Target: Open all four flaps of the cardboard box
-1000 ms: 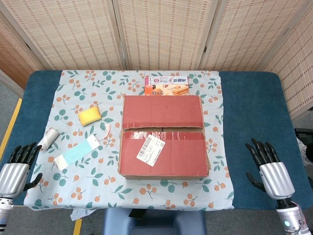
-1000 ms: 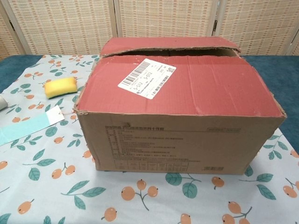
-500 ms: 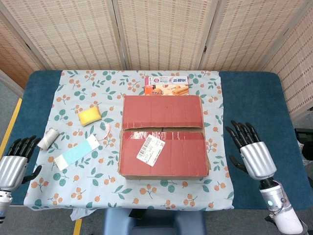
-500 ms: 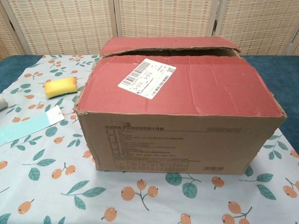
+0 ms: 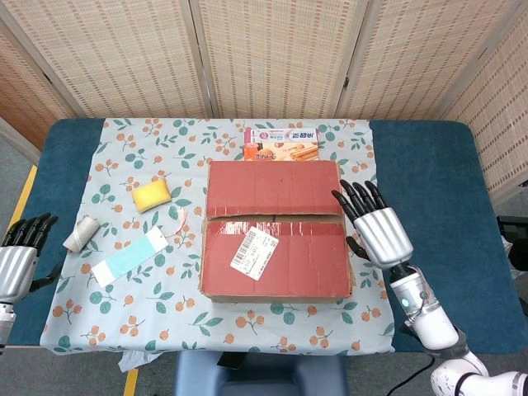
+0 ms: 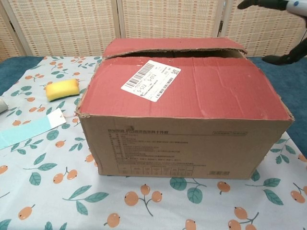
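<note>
A cardboard box [image 5: 275, 238] [image 6: 184, 108] with red top flaps stands in the middle of the table. Both top flaps lie closed, with a gap along the seam [image 5: 275, 218]. A white shipping label [image 5: 254, 253] [image 6: 150, 82] is stuck on the near flap. My right hand [image 5: 375, 224] hovers at the box's right edge, fingers spread, holding nothing; only part of it shows in the chest view's top right corner. My left hand [image 5: 18, 258] stays at the far left table edge, fingers apart and empty.
A snack box [image 5: 280, 144] lies behind the cardboard box. A yellow sponge [image 5: 152, 195] [image 6: 61, 89], a light blue tag [image 5: 129, 257] and a small white roll [image 5: 80, 233] lie on the floral cloth [image 5: 148, 305] to the left. Folding screens stand behind the table.
My right hand has moved left and up from the table's right side to the box's right edge. My left hand has drifted further left toward the frame edge.
</note>
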Motion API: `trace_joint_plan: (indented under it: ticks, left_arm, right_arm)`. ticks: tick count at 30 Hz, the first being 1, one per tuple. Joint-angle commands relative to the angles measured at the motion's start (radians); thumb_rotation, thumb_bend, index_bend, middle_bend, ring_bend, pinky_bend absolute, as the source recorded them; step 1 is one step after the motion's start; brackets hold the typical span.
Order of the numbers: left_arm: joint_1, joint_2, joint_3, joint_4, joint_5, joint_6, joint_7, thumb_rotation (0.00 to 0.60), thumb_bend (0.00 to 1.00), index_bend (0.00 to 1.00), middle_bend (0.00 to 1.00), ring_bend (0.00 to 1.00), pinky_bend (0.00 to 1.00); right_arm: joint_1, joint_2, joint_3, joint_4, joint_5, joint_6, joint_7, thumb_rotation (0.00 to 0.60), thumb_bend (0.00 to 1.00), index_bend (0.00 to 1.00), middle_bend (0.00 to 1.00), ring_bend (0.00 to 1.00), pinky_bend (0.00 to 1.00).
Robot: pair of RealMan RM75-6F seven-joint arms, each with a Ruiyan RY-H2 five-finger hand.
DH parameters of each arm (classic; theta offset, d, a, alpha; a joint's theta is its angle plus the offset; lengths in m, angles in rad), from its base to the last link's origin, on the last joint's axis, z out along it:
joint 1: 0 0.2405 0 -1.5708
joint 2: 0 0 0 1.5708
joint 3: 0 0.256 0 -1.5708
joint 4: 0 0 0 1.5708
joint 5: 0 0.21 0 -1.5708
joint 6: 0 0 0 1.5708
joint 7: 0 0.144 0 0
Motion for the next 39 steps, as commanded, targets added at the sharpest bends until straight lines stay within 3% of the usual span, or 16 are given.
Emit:
trace_joint_plan:
  ticks: [1, 7, 22, 32, 36, 39]
  left_arm:
    - [-0.013, 0.034, 0.006, 0.023, 0.008, -0.037, -0.136, 0.6, 0.38, 0.02, 0.1, 0.11, 0.11]
    - [-0.012, 0.001, -0.026, 0.062, -0.058, -0.025, -0.074, 0.6, 0.39, 0.0, 0.1, 0.12, 0.11]
    - [-0.011, 0.013, -0.048, 0.061, -0.132, -0.067, -0.095, 0.6, 0.39, 0.0, 0.1, 0.12, 0.12]
    - [-0.023, 0.025, -0.046, 0.078, -0.157, -0.123, -0.118, 0.6, 0.39, 0.0, 0.1, 0.12, 0.12]
    - [-0.026, 0.024, -0.049, 0.084, -0.163, -0.13, -0.12, 0.6, 0.39, 0.02, 0.1, 0.12, 0.02]
    - [-0.029, 0.024, -0.048, 0.089, -0.166, -0.139, -0.125, 0.6, 0.39, 0.03, 0.1, 0.12, 0.02]
  right_arm:
    - [0.063, -0.046, 0.025, 0.052, 0.047, -0.056, 0.008, 0.6, 0.38, 0.01, 0.0, 0.0, 0.0]
    - [0.14, -0.087, 0.043, 0.107, 0.112, -0.098, -0.003, 0.6, 0.38, 0.01, 0.0, 0.0, 0.0]
    - [0.282, -0.176, 0.067, 0.285, 0.249, -0.123, -0.046, 0.6, 0.38, 0.01, 0.0, 0.0, 0.0]
    - [0.325, -0.126, 0.104, 0.296, 0.253, -0.137, 0.03, 0.6, 0.38, 0.01, 0.0, 0.0, 0.0]
    - [0.355, -0.098, 0.125, 0.307, 0.282, -0.154, 0.033, 0.6, 0.38, 0.01, 0.0, 0.0, 0.0]
    - [0.385, -0.081, 0.149, 0.327, 0.32, -0.169, 0.032, 0.6, 0.38, 0.01, 0.0, 0.0, 0.0]
